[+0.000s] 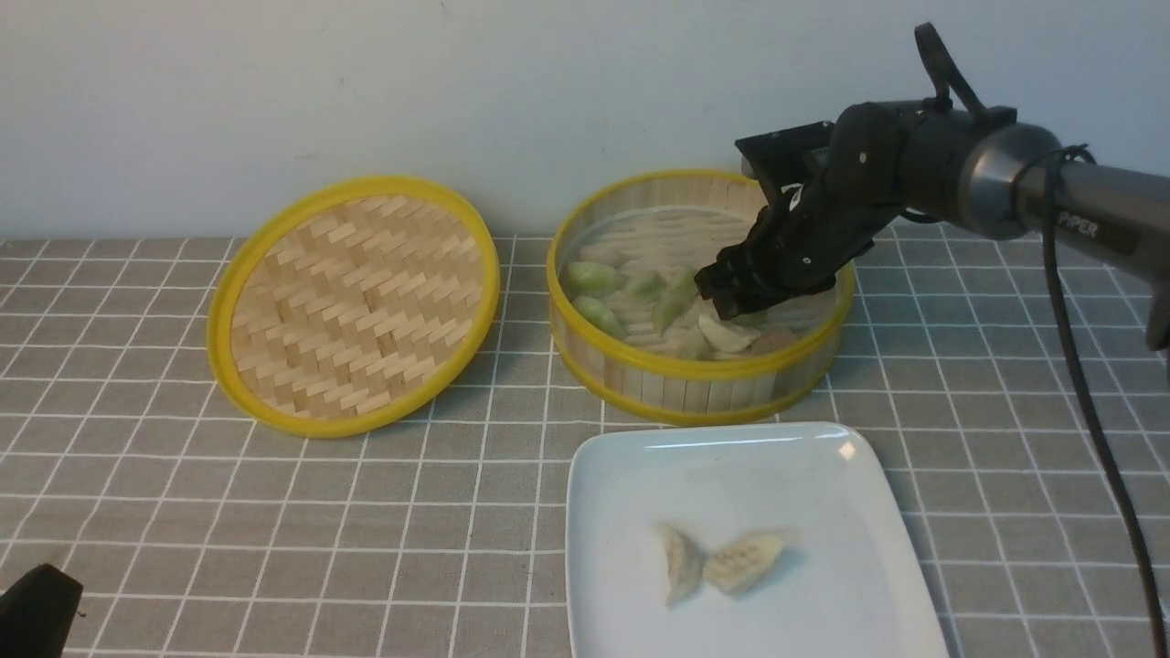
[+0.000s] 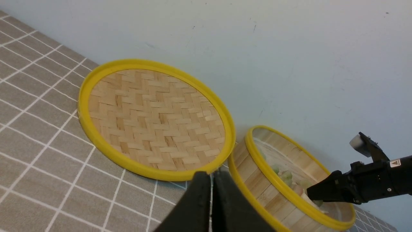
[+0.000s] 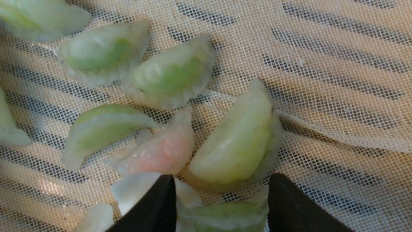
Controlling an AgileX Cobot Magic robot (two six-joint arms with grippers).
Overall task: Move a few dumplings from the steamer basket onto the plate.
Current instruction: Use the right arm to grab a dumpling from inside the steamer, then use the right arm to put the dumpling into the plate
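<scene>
The right end effector (image 1: 724,294) reaches down inside the steamer basket (image 1: 704,388), over its near right part. Its two black fingers (image 3: 154,209) stand moderately apart, not clamped on anything that has been lifted. In the right wrist view a green dumpling (image 3: 222,216) lies on the mesh liner (image 3: 338,80) in the gap between the fingers and fills most of it. Whether the pads actually press on it I cannot tell. Just beyond the fingertips lies a larger green dumpling (image 3: 238,145), tilted on its edge. A pink dumpling (image 3: 161,154) touches its side, and a white dumpling (image 3: 132,190) sits against the tip of one finger. More green ones are spread farther off across the liner.

The left end effector (image 2: 211,180) is closed, its fingers pressed together with nothing between them. It hangs above the table (image 1: 183,512), well apart from the basket, which it sees from the side.

The basket stands at the back of the table, towards the right. The plate (image 1: 640,475) lies just in front of it, on the robot's side, with a narrow gap between them. Two cream dumplings (image 1: 681,562) lie on the plate, tips touching, well clear of the right end effector. A woven bamboo disc (image 1: 356,302) lies to the left of the basket.
</scene>
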